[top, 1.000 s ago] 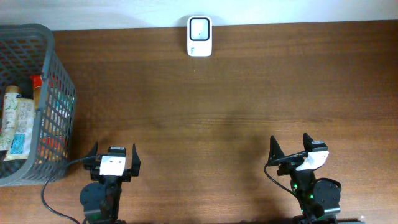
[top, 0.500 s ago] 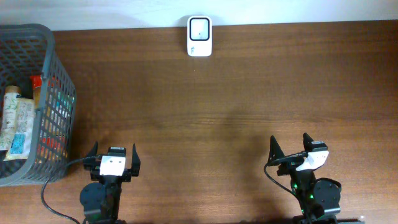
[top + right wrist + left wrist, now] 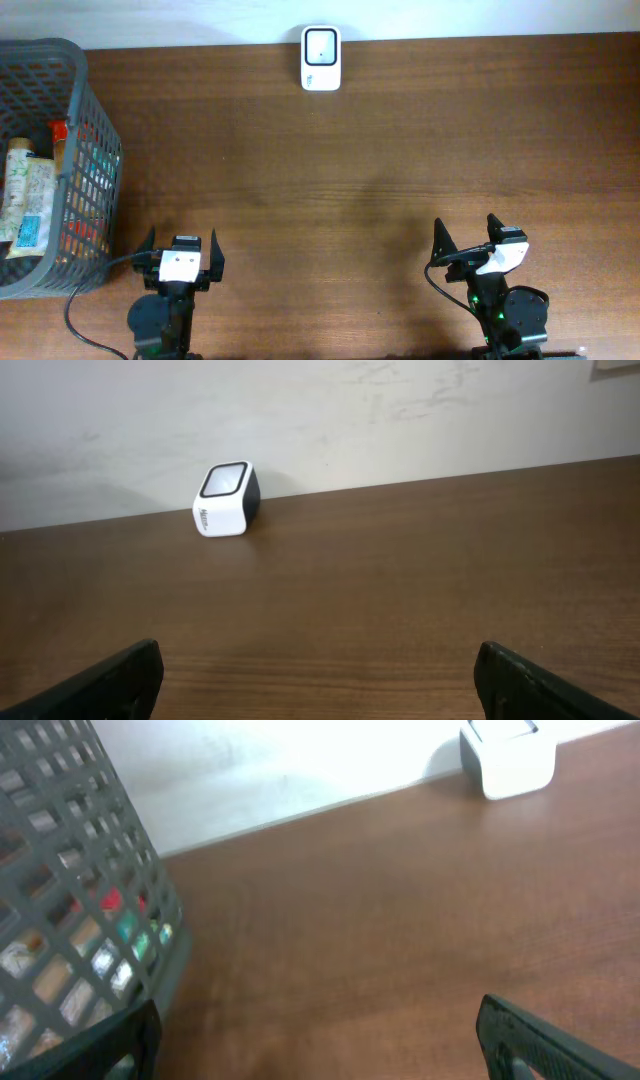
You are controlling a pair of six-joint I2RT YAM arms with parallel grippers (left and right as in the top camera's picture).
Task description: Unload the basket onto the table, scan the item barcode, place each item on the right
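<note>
Basket: a grey plastic mesh basket (image 3: pixel 95 130) stands at the far left edge of the dark brown wooden table (image 3: pixel 400 150).
Items: several packaged items (image 3: pixel 28 195) lie inside the basket, among them a pale labelled pouch and a red-topped one. Their barcodes are too small to make out.
Left claw: the left gripper (image 3: pixel 183 237) sits at the near edge, just right of the basket's near corner. Its jaws are spread wide and grip nothing.
Scanner: a small white box-shaped barcode scanner (image 3: pixel 321 58) with a dark-framed window sits at the table's far edge, against the pale wall (image 3: pixel 400 420). It is well apart from both grippers.
Right claw: the right gripper (image 3: pixel 465 224) is at the near edge on the right, jaws spread wide and holding nothing.
</note>
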